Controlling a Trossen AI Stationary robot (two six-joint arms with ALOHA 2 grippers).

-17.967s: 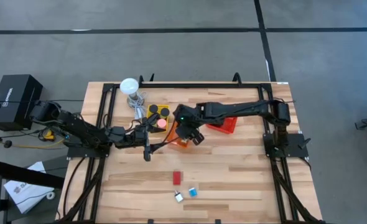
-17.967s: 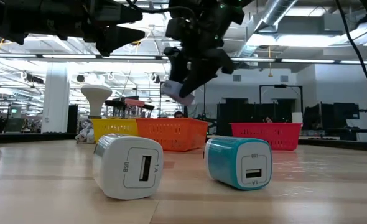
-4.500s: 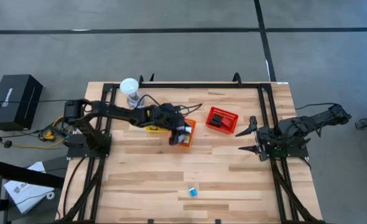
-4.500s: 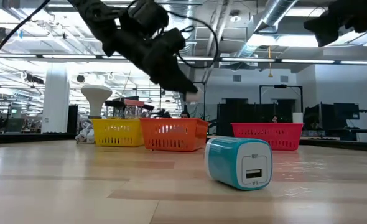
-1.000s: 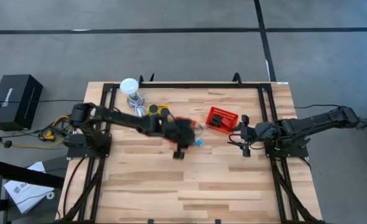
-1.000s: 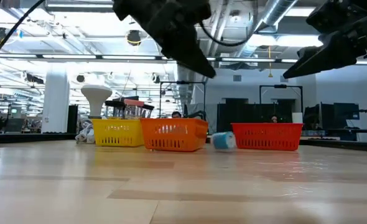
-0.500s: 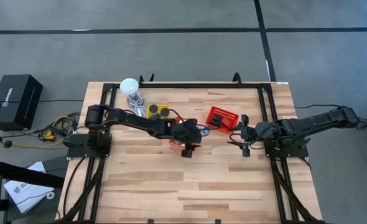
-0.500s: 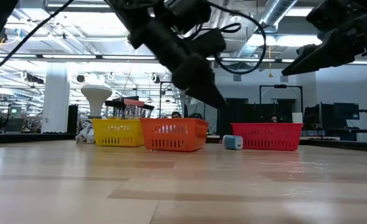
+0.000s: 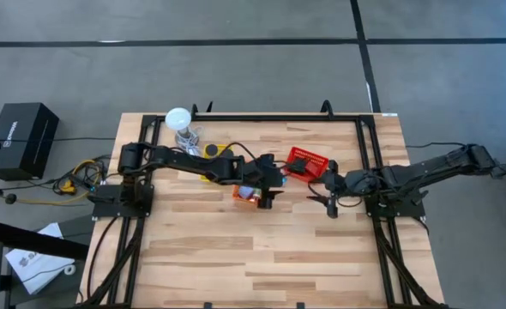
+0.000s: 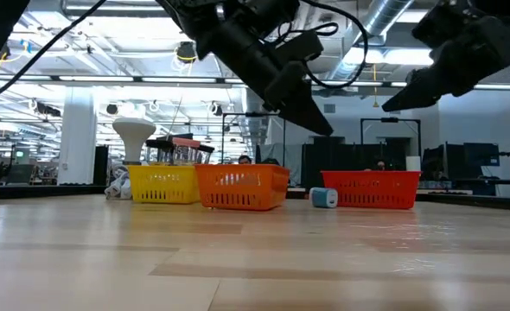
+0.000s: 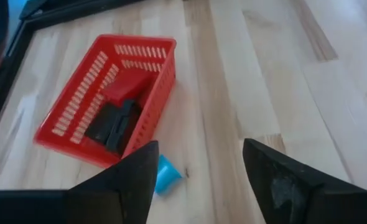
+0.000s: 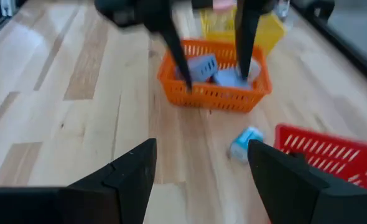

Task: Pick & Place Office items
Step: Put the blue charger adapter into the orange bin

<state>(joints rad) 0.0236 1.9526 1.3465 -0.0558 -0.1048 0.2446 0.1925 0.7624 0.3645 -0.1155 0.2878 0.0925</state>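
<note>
A small teal block (image 11: 165,174) lies on the table beside the red basket (image 11: 147,102); it also shows in the low view (image 10: 324,197) and the right wrist view (image 12: 246,142). My left gripper (image 11: 199,167) hangs open above the table between the orange basket (image 9: 246,194) and the red one, with the teal block below, beside one fingertip. In the low view my left gripper (image 10: 318,123) stands well above the baskets. My right gripper (image 12: 202,163) is open and holds nothing; it waits near the red basket's right side (image 9: 326,196).
The red basket holds black and red flat items (image 11: 117,121). The orange basket (image 12: 211,87) holds light-blue blocks (image 12: 203,66). A yellow basket (image 9: 215,154) with black pucks and a white round-headed stand (image 9: 177,118) sit at the far left. Bare wood lies toward the near edge.
My left gripper has moved toward the table's right edge, past the orange basket and toward the red basket, tipping a little further down. The teal block has shifted along the table toward the red basket and lies still now.
</note>
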